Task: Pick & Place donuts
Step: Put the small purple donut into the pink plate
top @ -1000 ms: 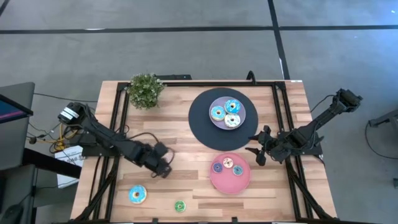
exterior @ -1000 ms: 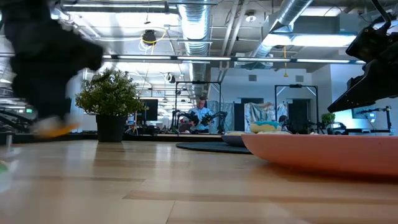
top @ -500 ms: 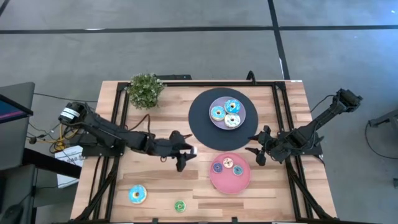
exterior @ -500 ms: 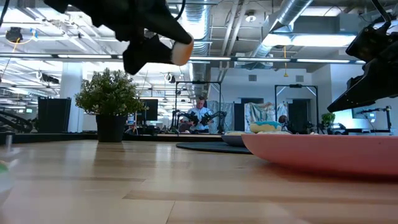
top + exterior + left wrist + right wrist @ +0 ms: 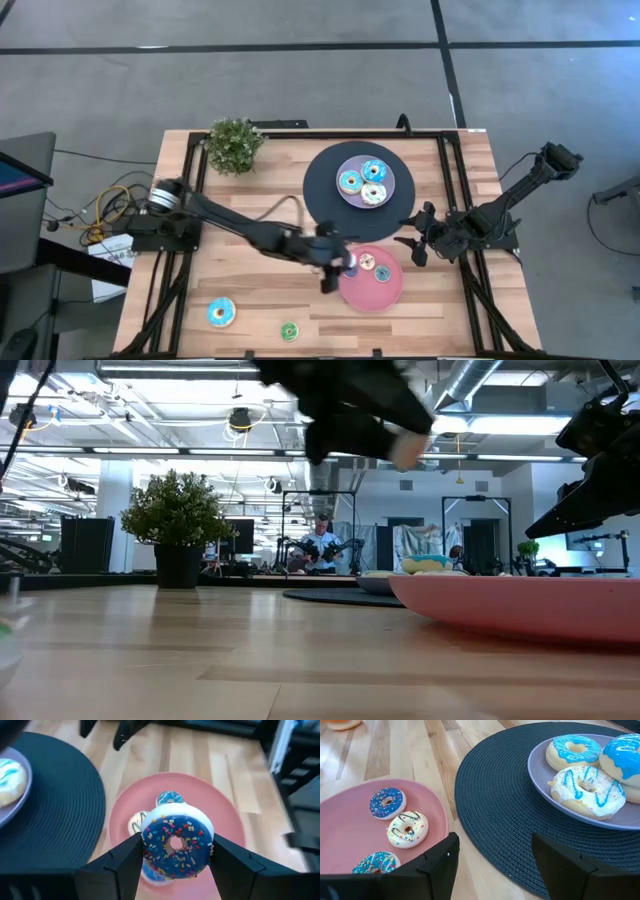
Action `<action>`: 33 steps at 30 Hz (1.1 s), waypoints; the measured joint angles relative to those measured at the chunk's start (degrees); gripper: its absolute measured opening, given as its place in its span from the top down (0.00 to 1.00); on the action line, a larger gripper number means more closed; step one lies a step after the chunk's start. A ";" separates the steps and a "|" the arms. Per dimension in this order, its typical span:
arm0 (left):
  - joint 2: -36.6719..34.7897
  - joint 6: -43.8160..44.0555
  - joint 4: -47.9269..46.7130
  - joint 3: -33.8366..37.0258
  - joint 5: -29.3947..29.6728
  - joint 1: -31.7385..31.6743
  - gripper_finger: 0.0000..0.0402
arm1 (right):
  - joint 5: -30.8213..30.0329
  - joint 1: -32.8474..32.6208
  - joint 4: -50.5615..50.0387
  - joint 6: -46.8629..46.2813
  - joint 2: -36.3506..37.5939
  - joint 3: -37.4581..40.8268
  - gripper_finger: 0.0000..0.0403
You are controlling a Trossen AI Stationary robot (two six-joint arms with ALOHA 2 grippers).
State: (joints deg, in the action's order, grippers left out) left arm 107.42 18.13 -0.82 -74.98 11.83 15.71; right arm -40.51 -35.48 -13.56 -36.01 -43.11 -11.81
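So the whole thing is laid out on a light wooden counter [image 5: 260, 200]. Toward the back a big black woven disc [image 5: 322, 205] is seen, with a lavender plate [image 5: 352, 199] on top of it, and three of the larger donuts are piled on that plate: two with light blue icing [image 5: 572, 751] and one white with blue drizzle [image 5: 587, 790]. Just in front of the disc sits a pink plate [image 5: 372, 292] holding three small donuts: a dark blue one with sprinkles [image 5: 387, 802], a white one with dark stripes [image 5: 407, 828] and a light blue sprinkled one [image 5: 375, 863]. A potted plant [image 5: 234, 145] is parked at the back left corner.

The left arm is stretched right across the counter, and its left gripper [image 5: 175, 850] is held above the back-left edge of the pink plate. Its jaws are closed around a donut [image 5: 177, 843] gripped by its sides: tan underneath, dark blue icing, multicoloured sprinkles, small hole in the middle. It's clear of the plate, up in the air.

The right gripper [image 5: 409, 238] is parked just right of the pink plate, jaws spread wide with nothing in them.

Two more donuts are left near the front left edge: a bigger light blue one [image 5: 221, 313] and a small green one [image 5: 289, 331].
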 joint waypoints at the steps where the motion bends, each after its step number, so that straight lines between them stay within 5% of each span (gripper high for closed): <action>1: 2.33 -0.64 -3.08 -3.70 -0.02 -0.15 0.50 | 0.00 0.01 -0.02 0.00 0.00 0.00 0.41; 8: 18.62 -3.66 -20.39 -27.27 -0.47 -0.22 0.50 | -0.24 0.01 0.37 0.00 0.00 -0.01 0.41; 17: 35.00 -4.72 -29.78 -51.89 -10.73 -0.17 0.50 | -0.21 0.02 1.39 0.00 0.00 -0.02 0.41; 33: 39.03 0.41 -34.72 -54.30 -12.90 -0.03 0.50 | -0.22 0.00 2.08 0.46 0.00 -0.02 0.41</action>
State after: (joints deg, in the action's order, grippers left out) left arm 146.45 18.54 -35.54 -129.27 -1.07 15.68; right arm -40.73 -35.48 -11.49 -35.55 -43.11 -11.84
